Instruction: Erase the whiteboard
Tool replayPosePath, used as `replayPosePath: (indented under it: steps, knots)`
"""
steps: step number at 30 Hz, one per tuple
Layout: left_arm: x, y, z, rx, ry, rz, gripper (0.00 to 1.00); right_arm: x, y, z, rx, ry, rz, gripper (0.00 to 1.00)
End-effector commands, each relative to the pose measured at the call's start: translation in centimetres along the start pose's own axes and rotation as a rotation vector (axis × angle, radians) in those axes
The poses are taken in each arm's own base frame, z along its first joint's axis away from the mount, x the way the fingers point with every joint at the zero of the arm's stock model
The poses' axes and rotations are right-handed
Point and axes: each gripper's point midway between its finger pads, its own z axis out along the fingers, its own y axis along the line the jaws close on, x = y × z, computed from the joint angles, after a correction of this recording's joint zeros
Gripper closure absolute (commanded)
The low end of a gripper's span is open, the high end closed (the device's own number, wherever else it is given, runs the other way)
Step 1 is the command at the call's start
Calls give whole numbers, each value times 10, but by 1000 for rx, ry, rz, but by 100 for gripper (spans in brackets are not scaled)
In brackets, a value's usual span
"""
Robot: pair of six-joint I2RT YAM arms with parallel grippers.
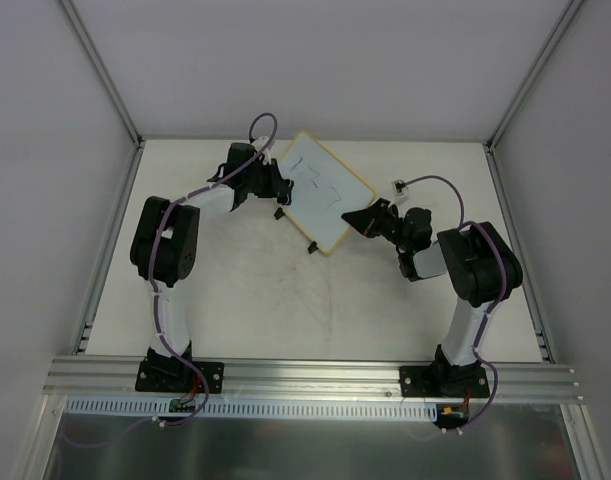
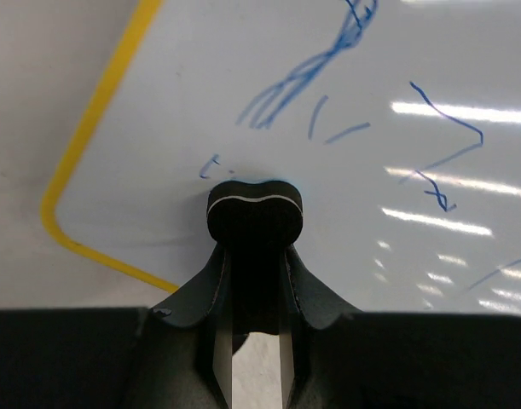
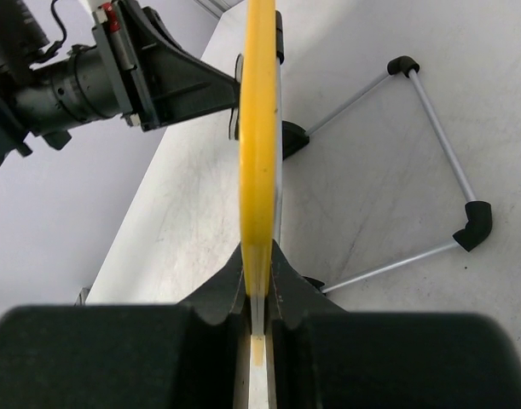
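The whiteboard (image 1: 330, 192) has a yellow frame and blue scribbles, and stands tilted at the back middle of the table. My right gripper (image 1: 362, 219) is shut on its right edge. In the right wrist view the frame (image 3: 260, 128) runs edge-on between my fingers, with the gripper (image 3: 258, 266) clamped on it. My left gripper (image 1: 278, 188) is at the board's left side, shut on a small black eraser block (image 2: 255, 213). The block presses on the white surface (image 2: 396, 77) near the board's rounded corner, just below the blue marks (image 2: 286, 89).
A thin wire stand with black end caps (image 3: 431, 162) reaches from the board's back onto the table. Two black clips (image 1: 312, 247) sit on the board's lower edge. Grey enclosure walls (image 1: 45, 150) and an aluminium rail (image 1: 315, 375) bound the table.
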Motion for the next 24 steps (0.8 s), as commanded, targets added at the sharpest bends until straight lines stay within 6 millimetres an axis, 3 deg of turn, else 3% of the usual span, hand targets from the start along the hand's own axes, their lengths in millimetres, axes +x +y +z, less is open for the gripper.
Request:
replayPosePath:
  steps: [1,2,3,5,7,8,14,20,24]
  knots:
    - [-12,21,6,-48,17,-5,100,-26,46,7,-196,-97,-178,100]
    - [-27,25,5,-56,-6,-4,100,-25,46,8,-197,-94,-177,100]
    - [-24,33,8,-71,11,-17,100,-25,47,7,-197,-94,-177,100]
    - [-37,45,10,-77,-4,-45,100,-25,46,7,-197,-94,-177,100]
    - [-40,50,12,-72,8,-63,100,-25,47,7,-197,-94,-177,100]
    - [-50,51,12,-73,-7,-66,100,-25,47,7,-197,-94,-177,100]
    - [-54,65,13,-123,-10,-66,100,-24,46,8,-196,-93,-176,100]
    - [-44,54,12,-84,17,-65,100,-24,47,8,-199,-91,-175,100]
    - [-34,35,12,-66,36,-51,100,-24,47,9,-201,-91,-173,100]
